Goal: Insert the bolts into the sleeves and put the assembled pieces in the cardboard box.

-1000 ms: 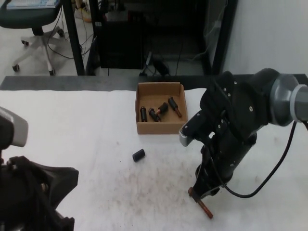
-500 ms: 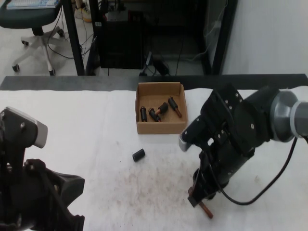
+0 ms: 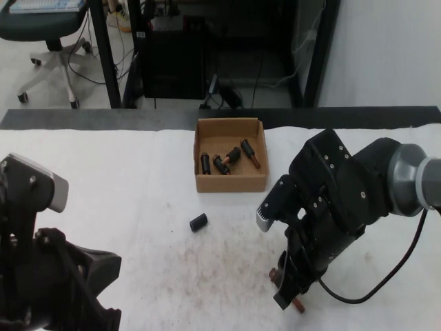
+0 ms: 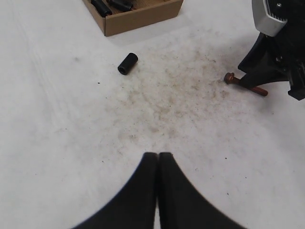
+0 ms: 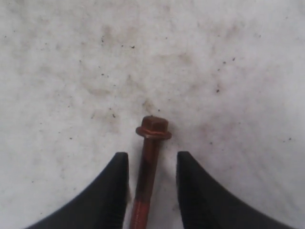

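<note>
A copper-coloured bolt (image 5: pixel 148 160) lies flat on the white bench, its hex head (image 3: pixel 273 275) pointing toward the bench's middle. My right gripper (image 5: pixel 151 164) is down at the bench and open, one finger on each side of the bolt's shank, a small gap on both sides. A black sleeve (image 3: pixel 199 222) lies alone on the bench, also in the left wrist view (image 4: pixel 127 63). My left gripper (image 4: pixel 158 160) hovers over the near left of the bench, shut and empty. The cardboard box (image 3: pixel 230 183) at the back holds several assembled pieces.
The white bench cover carries a brownish stain (image 4: pixel 162 95) between the sleeve and the bolt. Behind the bench's far edge stand dark racks and an office chair (image 3: pixel 48 27). A cable (image 3: pixel 386 272) trails from the right arm.
The right arm has sunk lower over the bolt, its fingers now straddling the shank. The left arm shifted a little to the right at the near left, then held still.
</note>
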